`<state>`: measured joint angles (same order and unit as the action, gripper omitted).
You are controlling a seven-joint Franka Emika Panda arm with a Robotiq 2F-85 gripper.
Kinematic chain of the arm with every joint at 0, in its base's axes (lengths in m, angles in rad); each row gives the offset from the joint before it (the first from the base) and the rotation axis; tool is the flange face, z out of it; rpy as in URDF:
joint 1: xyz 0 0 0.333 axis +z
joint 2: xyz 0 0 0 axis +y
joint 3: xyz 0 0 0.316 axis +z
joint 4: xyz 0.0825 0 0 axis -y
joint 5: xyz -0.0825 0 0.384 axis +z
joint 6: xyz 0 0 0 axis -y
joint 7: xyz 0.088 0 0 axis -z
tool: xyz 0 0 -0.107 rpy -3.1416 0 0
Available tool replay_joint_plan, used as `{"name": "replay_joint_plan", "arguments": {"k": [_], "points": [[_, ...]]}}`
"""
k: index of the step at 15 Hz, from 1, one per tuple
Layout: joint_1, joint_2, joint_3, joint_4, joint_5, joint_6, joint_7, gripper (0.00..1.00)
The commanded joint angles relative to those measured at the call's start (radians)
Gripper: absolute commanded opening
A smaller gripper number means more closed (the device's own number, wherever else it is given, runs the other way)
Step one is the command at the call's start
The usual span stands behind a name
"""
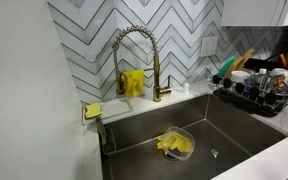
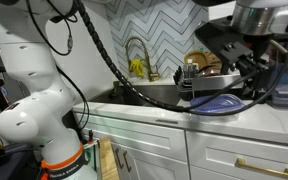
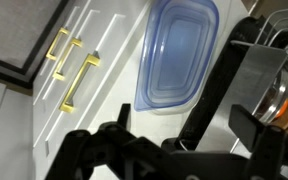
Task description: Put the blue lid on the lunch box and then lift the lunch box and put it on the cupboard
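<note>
- While the claw (image 2: pixel 242 62) hangs over the white desk (image 2: pixel 246 121), the blue lid (image 2: pixel 222 101) lies flat just under it.
- In the wrist view the lid (image 3: pixel 179 55) is a little way off from the claw (image 3: pixel 179 150), not touching it.
- The claw is spread wide and holds nothing.
- The clear lunch box (image 1: pixel 176 143) sits in the sink (image 1: pixel 234 125) with something yellow inside.
</note>
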<state>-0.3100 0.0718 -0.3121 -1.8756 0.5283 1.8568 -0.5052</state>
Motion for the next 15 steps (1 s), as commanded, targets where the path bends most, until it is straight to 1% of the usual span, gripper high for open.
{"name": "replay_joint_plan", "arguments": {"k": [1, 2, 5, 8, 10, 11, 13, 14, 15], "points": [[0.034, -0.096, 0.033, -0.031, -0.239, 0.025, 0.16, 1.0], [0.042, -0.112, 0.043, -0.02, -0.311, 0.002, 0.203, 1.0], [0.067, -0.149, 0.078, -0.017, -0.511, -0.017, 0.297, 1.0], [0.087, -0.174, 0.104, -0.021, -0.612, -0.036, 0.348, 1.0], [0.096, -0.193, 0.116, -0.025, -0.625, -0.048, 0.414, 1.0], [0.099, -0.194, 0.119, -0.014, -0.619, -0.08, 0.43, 1.0], [0.105, -0.208, 0.122, -0.012, -0.585, -0.106, 0.463, 1.0], [0.103, -0.176, 0.116, 0.004, -0.592, -0.07, 0.422, 1.0], [0.105, -0.18, 0.117, 0.005, -0.592, -0.074, 0.426, 1.0]]}}
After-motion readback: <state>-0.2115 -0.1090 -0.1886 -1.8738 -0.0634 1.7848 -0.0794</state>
